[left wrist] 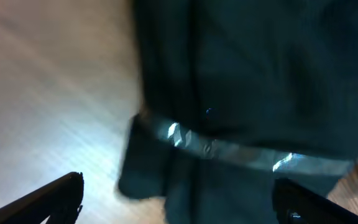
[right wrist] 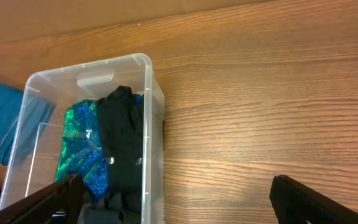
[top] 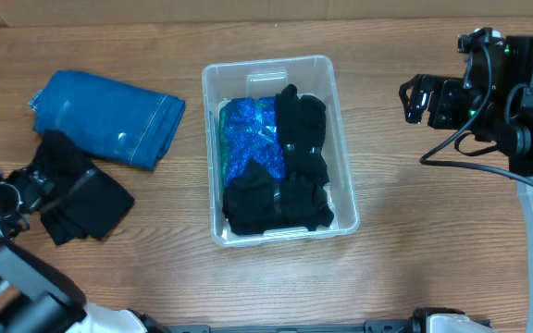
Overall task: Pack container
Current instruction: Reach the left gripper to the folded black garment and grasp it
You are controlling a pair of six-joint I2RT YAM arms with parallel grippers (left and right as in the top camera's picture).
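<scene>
— Denim comes first for us: the folded blue jeans [top: 109, 118] lie on the table [top: 415, 240], well to the left of the container [top: 268, 65], so we count them as unpacked.

— Agreed. The container sits mid-table between our two arms. It already holds a shiny blue-green cloth [top: 248, 134] and some black clothes [top: 290, 185] along its right side and near end. We'd call the packing partly done.

— What's left, then?

— Two things, as far as we can see: the jeans, and a loose black garment [top: 86, 199] just beside them, where our left arm is working.

— Are the left fingers [left wrist: 55, 198] on it?

— From above we can't make them out against the dark cloth. The left wrist view helps. Both tips show at its lower corners, spread wide, with the garment filling the middle and right of the frame. We can't tell whether they touch it. That view also picks up a glossy grey strip [left wrist: 241, 152] across the fabric, which the overhead misses.

— And the right fingers [top: 407, 104]?

— They are to the right of the container, near it but apart. Their own camera shows them parted and empty over bare wood, looking at the container's wall. Only the overhead gives us the whole layout.
</scene>
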